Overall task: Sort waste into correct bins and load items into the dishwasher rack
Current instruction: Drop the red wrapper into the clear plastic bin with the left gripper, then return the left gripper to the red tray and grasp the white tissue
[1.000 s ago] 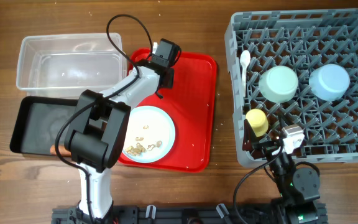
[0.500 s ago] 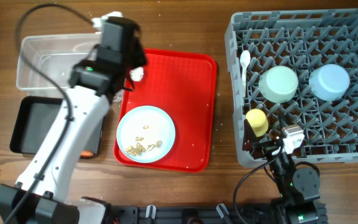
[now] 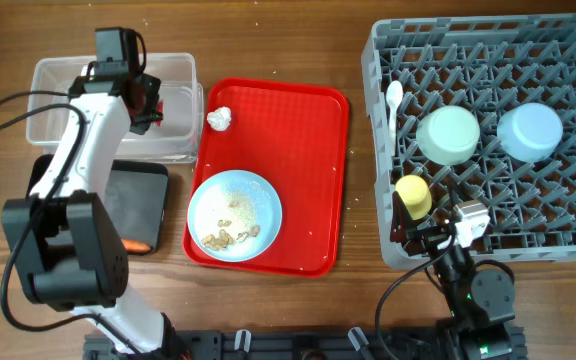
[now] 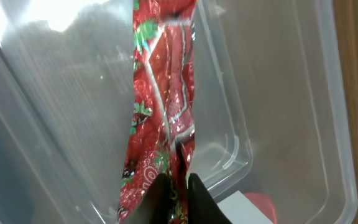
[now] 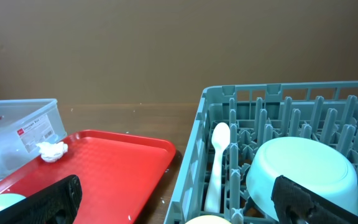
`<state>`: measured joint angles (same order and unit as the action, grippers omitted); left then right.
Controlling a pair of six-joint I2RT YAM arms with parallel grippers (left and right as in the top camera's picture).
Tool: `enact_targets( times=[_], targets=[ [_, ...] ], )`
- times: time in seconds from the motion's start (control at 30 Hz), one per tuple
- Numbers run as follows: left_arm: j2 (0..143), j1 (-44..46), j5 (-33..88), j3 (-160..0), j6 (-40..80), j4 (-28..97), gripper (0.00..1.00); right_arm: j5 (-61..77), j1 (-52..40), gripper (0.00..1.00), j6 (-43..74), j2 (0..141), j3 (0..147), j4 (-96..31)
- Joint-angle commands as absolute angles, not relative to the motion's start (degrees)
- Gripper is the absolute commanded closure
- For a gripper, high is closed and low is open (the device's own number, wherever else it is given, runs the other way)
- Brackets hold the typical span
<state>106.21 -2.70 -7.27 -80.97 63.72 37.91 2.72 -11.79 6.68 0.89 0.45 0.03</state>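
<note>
My left gripper (image 3: 154,102) is shut on the red candy wrapper (image 4: 160,112), which hangs from it over the inside of the clear tub (image 3: 68,110). The black tray (image 3: 136,190) lies below the tub, partly hidden by my arm, and the orange stick (image 3: 138,245) shows at its lower edge. The white paper ball (image 3: 218,118) lies on the red tray. The pale blue plate (image 3: 234,205) holds beige crumbs (image 3: 230,236). The grey rack (image 3: 568,215) holds the mint bowl (image 3: 448,135), blue bowl (image 3: 530,130), yellow cup (image 3: 413,195) and white spoon (image 3: 395,100). My right gripper (image 5: 179,199) is open at the rack's near-left corner.
The flat red tray (image 3: 298,180) lies between the bins and the rack. Bare wooden table (image 3: 358,180) shows in a narrow strip between tray and rack. The left arm's cable (image 3: 8,100) loops over the tub's left side.
My left arm has swung left from the red tray's top-left corner to over the clear tub, carrying the wrapper. The right arm has not moved.
</note>
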Motion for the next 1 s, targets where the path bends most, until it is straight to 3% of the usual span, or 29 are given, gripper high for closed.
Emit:
enact_targets(
  times=[0.0, 0.1, 0.17, 0.27, 0.33, 0.47, 0.57, 0.67, 0.8, 0.97],
  targets=[
    [106.87, -2.68, -5.23, -81.38, 66.52, 38.46, 0.88, 2.57, -11.70, 0.00, 7.64, 0.43, 0.30, 0.16],
    [106.83, -2.68, -0.40, -81.38, 66.46, 38.52, 0.83, 2.57, -11.70, 0.00, 7.62, 0.43, 0.30, 0.16],
    [106.37, -2.70, 4.71, -81.41, 64.79, 37.47, 0.47, 2.57, -11.70, 0.00, 7.64, 0.43, 0.30, 0.16],
    [103.22, -2.68, 5.52, -81.45, 64.53, 37.32, 0.25, 2.57, -11.70, 0.00, 7.64, 0.43, 0.30, 0.19],
    [99.94, -2.57, 5.15, -81.45, 64.45, 36.73, 0.18, 2.57, -11.70, 0.00, 7.62, 0.43, 0.30, 0.16],
    [92.44, 1.91, 5.85, -81.45, 46.96, 31.64, 0.26, 2.57, -11.70, 0.00, 7.64, 0.43, 0.30, 0.16],
    [90.35, 10.55, 6.79, -81.45, 23.42, 30.92, 0.44, 2.57, -11.70, 0.00, 7.64, 0.43, 0.30, 0.16],
    [93.01, 20.95, -1.91, -81.45, 4.93, 33.10, 0.46, 2.57, -11.70, 0.00, 7.64, 0.43, 0.30, 0.16],
    [101.73, 26.94, -19.25, -81.45, 3.51, 34.30, 0.32, 2.57, -11.70, 0.00, 7.62, 0.43, 0.30, 0.16],
    [112.60, 23.22, -20.45, -81.45, 8.12, 34.06, 0.33, 2.57, -11.70, 0.00, 7.66, 0.43, 0.30, 0.16]
  ],
)
